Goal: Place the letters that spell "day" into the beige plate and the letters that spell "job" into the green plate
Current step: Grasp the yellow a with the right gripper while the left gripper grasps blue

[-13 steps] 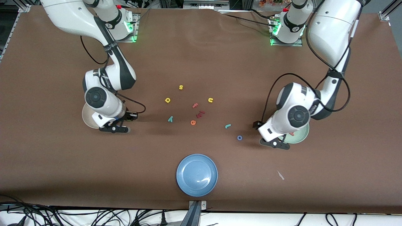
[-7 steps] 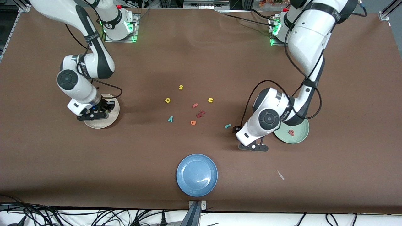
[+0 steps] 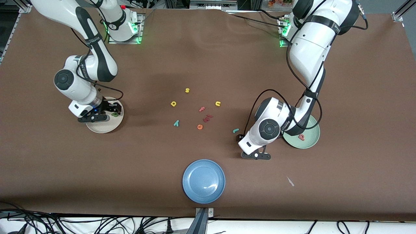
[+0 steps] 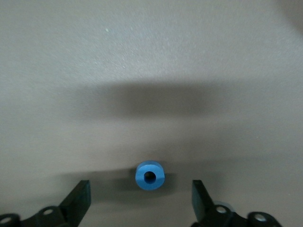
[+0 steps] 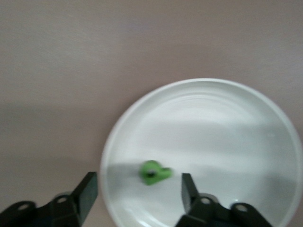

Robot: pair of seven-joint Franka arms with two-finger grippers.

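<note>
Over the beige plate [image 3: 100, 128] my right gripper [image 3: 97, 114] stands open. The green "d" [image 3: 114, 114] lies in that plate, loose between the fingers [image 5: 90, 187]; the plate [image 5: 213, 137] looks white in the right wrist view. My left gripper [image 3: 255, 155] hangs open low over the table, beside the green plate [image 3: 308, 143] that holds the pink-red "b" [image 3: 301, 137]. The blue "o" [image 4: 150, 175] lies on the table between its fingers [image 4: 81, 196], untouched and hidden in the front view. The teal "j" [image 3: 236, 130], yellow "a" [image 3: 173, 104] and teal "y" [image 3: 176, 123] lie on the table.
A yellow "s" [image 3: 187, 90], yellow "u" [image 3: 218, 103], pink "f" [image 3: 202, 109], orange "e" [image 3: 200, 127] and dark red pieces [image 3: 207, 118] lie mid-table. A blue plate [image 3: 203, 181] sits near the front edge, with a white scrap [image 3: 290, 181] toward the left arm's end.
My right gripper moved over the beige plate and opened, and the green "d" now lies in the plate. My left gripper left the green plate and came over the blue "o".
</note>
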